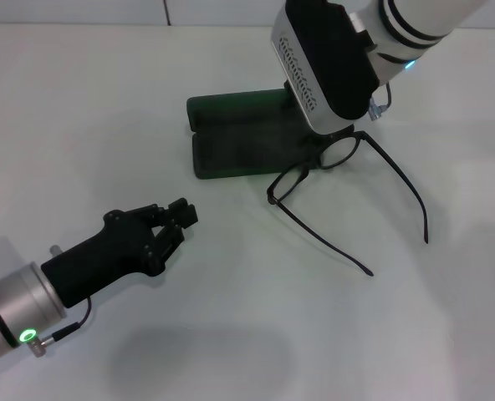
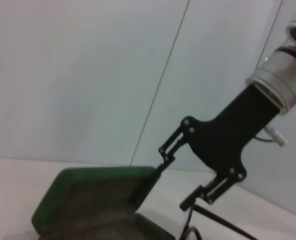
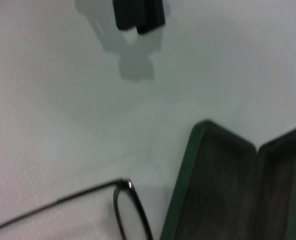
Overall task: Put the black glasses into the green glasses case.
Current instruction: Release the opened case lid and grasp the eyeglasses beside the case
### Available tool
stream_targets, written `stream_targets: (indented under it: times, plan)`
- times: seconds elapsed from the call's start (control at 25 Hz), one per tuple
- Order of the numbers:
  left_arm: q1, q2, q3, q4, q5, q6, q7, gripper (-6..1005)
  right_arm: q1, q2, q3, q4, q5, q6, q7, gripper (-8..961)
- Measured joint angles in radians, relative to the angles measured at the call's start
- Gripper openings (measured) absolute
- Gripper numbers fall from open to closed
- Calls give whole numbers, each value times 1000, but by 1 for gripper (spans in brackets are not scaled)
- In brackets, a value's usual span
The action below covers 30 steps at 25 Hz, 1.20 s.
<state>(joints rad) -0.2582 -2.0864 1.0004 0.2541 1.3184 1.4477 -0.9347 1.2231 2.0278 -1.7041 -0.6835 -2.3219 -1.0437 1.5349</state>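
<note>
The green glasses case lies open on the white table, its dark inside up; it also shows in both wrist views. The black glasses rest on the table against the case's right end, temple arms spread toward me, and one lens shows in the right wrist view. My right gripper hangs over the glasses' front and the case's right end, open, one finger by the case and the other just above the frame. From the head view its body hides the fingertips. My left gripper sits low at the front left, shut and holding nothing.
A bare white table surrounds the case and glasses. A white wall with a thin seam stands behind the table. The left gripper shows far off in the right wrist view.
</note>
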Motion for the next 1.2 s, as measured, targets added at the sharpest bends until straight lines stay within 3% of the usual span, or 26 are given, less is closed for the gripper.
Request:
stream_targets:
  times: [0.16, 1.2]
  plan:
    - [8, 0, -14, 1, -1, 9, 10, 116, -33, 0, -7, -71, 3, -13, 12, 509]
    - [31, 0, -17, -10, 5, -1, 12, 112, -28, 0, -96, -102, -38, -110, 114, 499]
